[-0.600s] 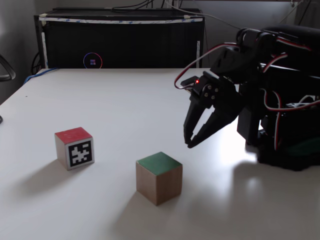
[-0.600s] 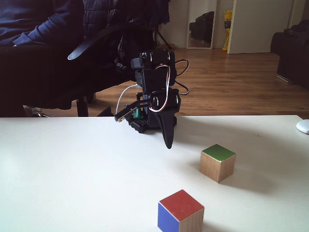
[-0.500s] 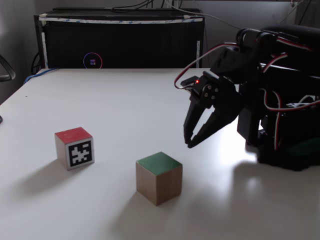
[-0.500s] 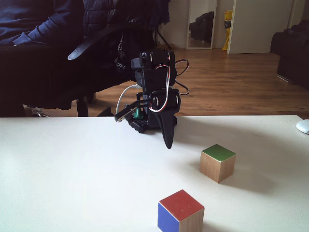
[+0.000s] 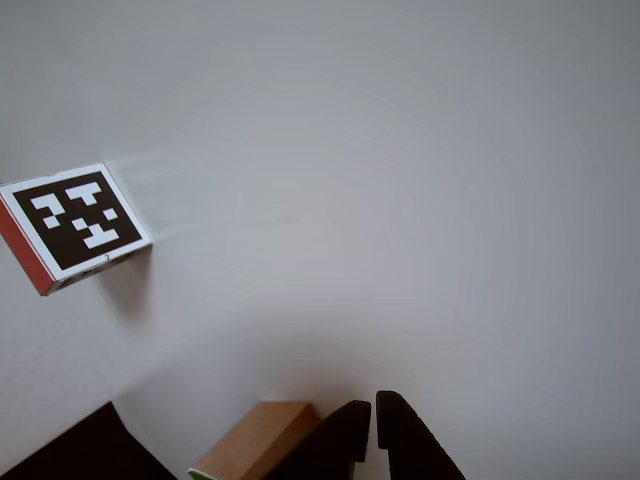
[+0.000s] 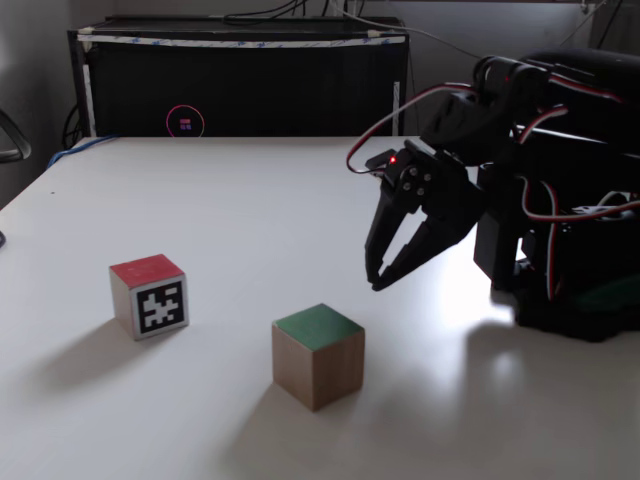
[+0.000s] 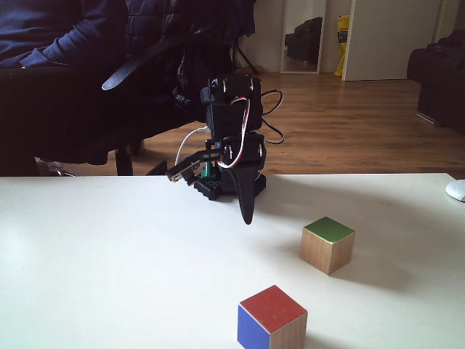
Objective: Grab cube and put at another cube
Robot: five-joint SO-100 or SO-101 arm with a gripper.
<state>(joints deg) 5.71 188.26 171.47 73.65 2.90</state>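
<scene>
The wood cube (image 6: 318,357) with a green top stands on the white table (image 6: 230,210) near the front; it also shows in a fixed view (image 7: 328,245) and at the bottom edge of the other view (image 5: 262,445). The marker cube (image 6: 150,296), red on top, sits to its left; its blue and red faces (image 7: 272,318) and its black-and-white marker (image 5: 75,222) show too. My black gripper (image 6: 375,285) hangs above the table behind and right of the wood cube, apart from it, shut and empty (image 7: 247,219) (image 5: 372,405).
A black box (image 6: 240,80) with a glowing ring stands along the table's far edge. The arm's base (image 6: 570,230) takes up the right side. A seated person (image 7: 58,43) is behind the table, and a white mouse (image 7: 456,190) lies at the right edge.
The gripper has swung slightly leftward in both fixed views, still above the table. Neither cube has moved.
</scene>
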